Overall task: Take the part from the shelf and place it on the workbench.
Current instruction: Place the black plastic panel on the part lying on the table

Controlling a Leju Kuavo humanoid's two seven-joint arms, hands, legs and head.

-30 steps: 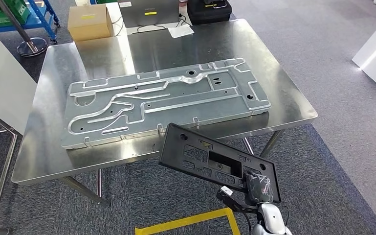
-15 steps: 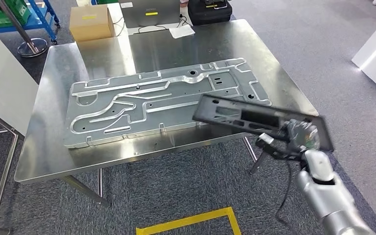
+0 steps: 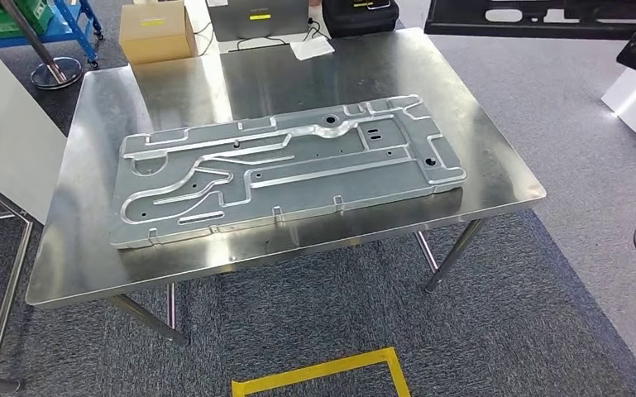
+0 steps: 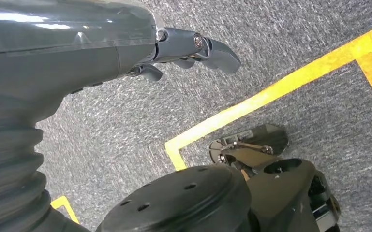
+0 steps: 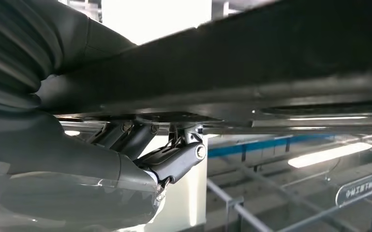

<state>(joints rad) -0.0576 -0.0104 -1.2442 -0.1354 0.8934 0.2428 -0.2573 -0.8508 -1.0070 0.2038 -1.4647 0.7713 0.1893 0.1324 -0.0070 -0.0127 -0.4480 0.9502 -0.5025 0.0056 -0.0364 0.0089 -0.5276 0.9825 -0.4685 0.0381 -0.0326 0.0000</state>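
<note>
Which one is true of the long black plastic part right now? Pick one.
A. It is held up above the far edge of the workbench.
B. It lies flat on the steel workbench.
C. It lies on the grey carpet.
A: the long black plastic part spans the head view's top edge, above the steel workbench, held by the right hand in the right wrist view.

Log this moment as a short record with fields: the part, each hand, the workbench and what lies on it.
part: black plastic panel, raised high beyond the workbench's far right corner, not yet set down
right hand: grips the panel from below
left hand: hangs over grey carpet, holds nothing
workbench: steel table
on workbench: large stamped metal plate, lying flat
behind workbench: cardboard box
floor: yellow tape on carpet
</note>
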